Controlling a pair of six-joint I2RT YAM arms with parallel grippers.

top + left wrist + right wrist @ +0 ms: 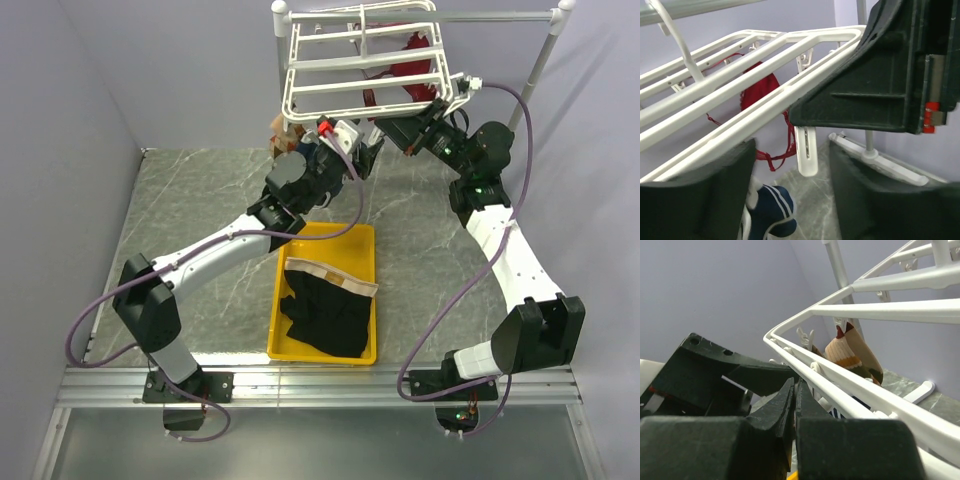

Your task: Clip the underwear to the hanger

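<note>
Underwear [325, 305]: unclipped, lying in yellow tray [320, 358] on counter [200, 200]. Hanger [360, 60]: overhead. Left gripper [790, 170]: apart around dangling clip [806, 150]. Right gripper [794, 405]: together, seemingly empty. Step, likely: readying the clip. Next: fetching the underwear.

The table top [200, 210] is grey like stone, with thin white lines running through it. A silver metal rail [320, 385] goes along its near edge. Plain pale purple walls [170, 60] stand behind the table and on both sides. A thin white pole stand [545, 55] goes up at the back right with one bar across the top, and the light is soft and even, with only faint shadows on the table.
</note>
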